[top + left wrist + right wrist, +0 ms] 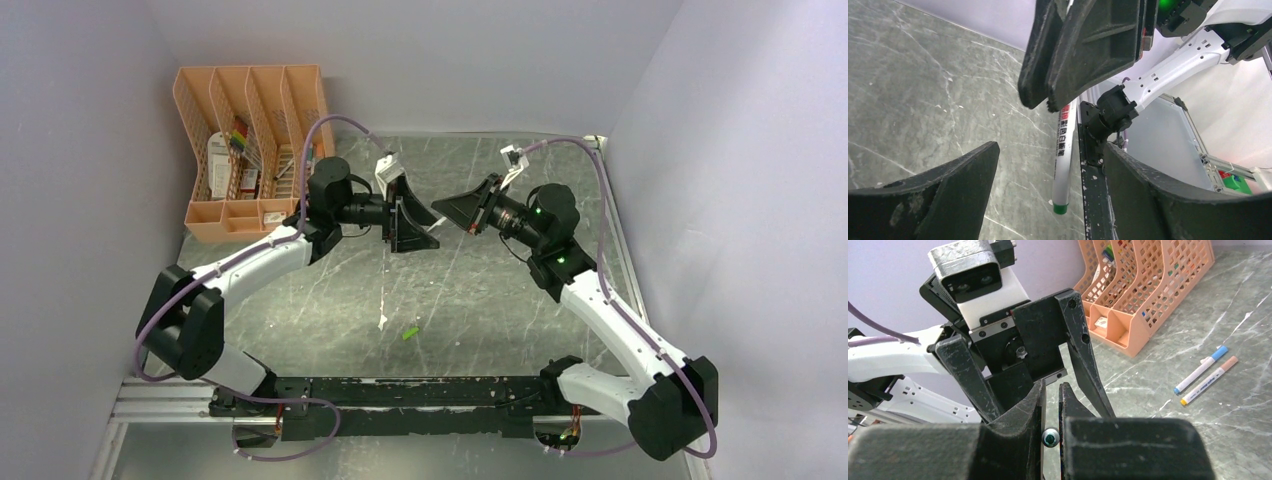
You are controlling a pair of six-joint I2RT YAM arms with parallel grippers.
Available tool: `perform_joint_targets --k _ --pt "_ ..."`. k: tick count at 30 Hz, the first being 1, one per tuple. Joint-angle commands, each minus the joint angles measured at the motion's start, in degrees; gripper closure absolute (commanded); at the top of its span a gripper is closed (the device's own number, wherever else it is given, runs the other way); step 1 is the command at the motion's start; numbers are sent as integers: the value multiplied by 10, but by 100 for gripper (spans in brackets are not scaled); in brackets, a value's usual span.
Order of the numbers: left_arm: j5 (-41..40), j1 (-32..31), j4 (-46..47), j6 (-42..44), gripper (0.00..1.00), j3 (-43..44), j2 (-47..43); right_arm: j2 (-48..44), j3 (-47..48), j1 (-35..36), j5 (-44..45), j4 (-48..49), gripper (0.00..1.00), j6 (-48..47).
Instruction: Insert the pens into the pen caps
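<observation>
Between the wide-apart fingers of the left tool (1051,147): one white green-tipped pen (1062,160) with a printed barrel, clamped near its upper end by the right tool (1045,102), whose fingers are closed on it. Below both tools, on the desk (500,300): one green cap (410,332), lying loose and well apart from the held pen. Off to the right in the right tool's own view, near a peach mesh organiser (1148,300): a blue-capped pen (1198,371) and an orange-capped pen (1208,381), side by side on the desk, both caps fitted.
</observation>
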Motion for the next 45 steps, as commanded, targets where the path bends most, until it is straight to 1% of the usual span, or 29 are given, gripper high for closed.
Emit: perform_joint_targets --k 1,3,5,7,10,11,14,18,19,20,21,23,25,29,30,32,33,34,36,37,38,39,40,42,43,45 --pt "11 -17 2 4 16 20 11 9 -3 0 -10 30 100 7" --pt "10 -23 5 0 24 26 15 12 -3 3 -8 30 100 7" --pt "19 -25 33 -19 30 27 24 17 -1 7 -5 26 100 4" --pt "30 -26 48 -35 42 30 34 21 0 12 -1 23 100 1" --pt "35 -27 60 -45 54 30 42 28 7 21 1 4 100 -9" --pt "34 -27 60 -44 56 30 41 30 11 23 1 -5 100 -12" --pt "29 -27 44 -29 57 33 35 33 21 24 9 -34 100 -27" --pt "21 -27 5 -3 47 42 29 36 35 24 15 -68 100 -45" --pt "20 -27 -3 4 48 42 27 37 37 24 14 -70 100 -47" --pt "19 -27 -6 7 50 43 27 37 37 24 14 -72 100 -47" --pt "19 -27 -7 7 58 43 26 38 37 24 15 -70 100 -46" --pt "18 -27 -2 5 77 38 25 38 37 24 15 -70 100 -45" --pt "14 -28 -3 8 92 34 23 37 36 24 20 -70 100 -45" --pt "5 -27 -3 19 93 18 10 30 31 24 35 -68 100 -45" --pt "-1 -27 -5 25 93 15 5 27 28 24 48 -67 86 -41" --pt "-18 -27 -15 39 93 7 -6 9 13 24 83 -61 55 -36" --pt "-33 -27 -21 54 93 1 -14 -2 7 24 108 -63 46 -37" --pt "-51 -25 -26 69 93 -6 -21 -15 1 24 131 -71 44 -42" --pt "-95 -19 -19 70 93 -30 -41 -36 -8 24 192 -103 43 -67" --pt "-113 -13 -4 61 93 -49 -52 -48 -14 24 238 -122 43 -79" --pt "-125 -4 23 53 93 -71 -64 -53 -21 24 255 -141 43 -90" --pt "-131 7 51 24 93 -94 -74 -59 -24 24 288 -164 43 -101" --pt "-135 20 76 5 93 -114 -85 -61 -28 24 300 -187 44 -110" --pt "-141 43 110 -18 93 -147 -105 -65 -40 24 305 -225 50 -118" --pt "-146 51 113 -21 93 -155 -114 -64 -47 37 307 -246 53 -119" --pt "-161 61 73 -3 93 -156 -132 -69 -62 53 315 -293 58 -119"
